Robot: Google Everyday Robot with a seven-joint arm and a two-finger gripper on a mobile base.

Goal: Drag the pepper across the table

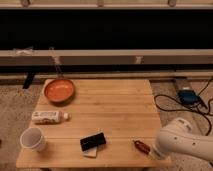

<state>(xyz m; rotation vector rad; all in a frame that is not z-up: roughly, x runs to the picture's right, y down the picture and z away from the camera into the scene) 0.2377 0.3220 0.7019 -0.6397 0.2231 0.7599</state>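
Note:
The pepper (141, 146) is a small dark-red sliver lying on the light-wood table (110, 110) near its front right corner. My gripper (153, 151) is at the end of the white arm (182, 144) that reaches in from the lower right. It sits right next to the pepper's right end, at the table's front edge. The arm's housing hides most of the gripper.
An orange frying pan (60, 91) sits at the back left of the table. A white bottle (49, 117) lies on its side at the left, and a white cup (33, 139) stands at the front left. A black block (93, 142) rests front centre. A blue device (189, 96) and cables lie on the floor to the right.

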